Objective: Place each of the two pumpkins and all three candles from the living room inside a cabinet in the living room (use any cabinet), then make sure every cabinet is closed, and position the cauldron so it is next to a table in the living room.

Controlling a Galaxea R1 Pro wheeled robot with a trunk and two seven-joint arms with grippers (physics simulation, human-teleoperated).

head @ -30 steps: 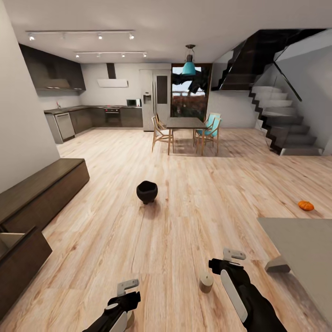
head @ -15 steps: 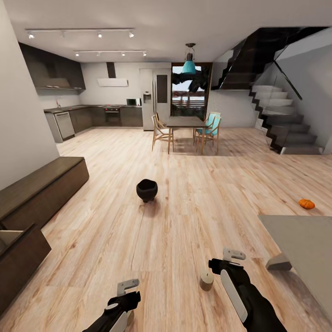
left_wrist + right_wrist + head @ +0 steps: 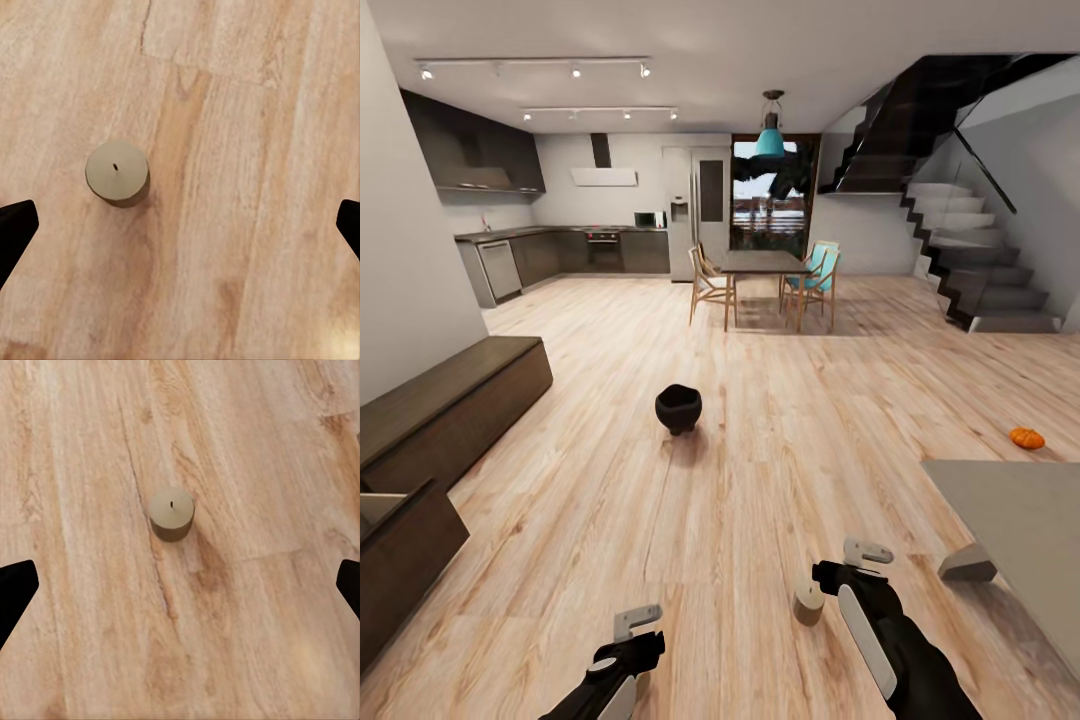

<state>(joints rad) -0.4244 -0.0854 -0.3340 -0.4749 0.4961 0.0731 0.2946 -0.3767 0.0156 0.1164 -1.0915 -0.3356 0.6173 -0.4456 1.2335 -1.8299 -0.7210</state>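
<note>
Floor [image 3: 760, 470]: pale wood planks, visible grain, satin finish. Cabinet [image 3: 450, 400], at left of the frame: dark brown wood, matt. Cauldron [image 3: 678, 408], at centre: black, smooth, faint sheen. Candle [image 3: 172, 512]: beige, waxy, matt. Pumpkin [image 3: 1026, 438], at right: orange, ribbed skin.

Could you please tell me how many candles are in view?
2: one short beige cylindrical candle on the wooden floor beneath the left hand, another candle beside the right hand. Others may be hidden.
</note>
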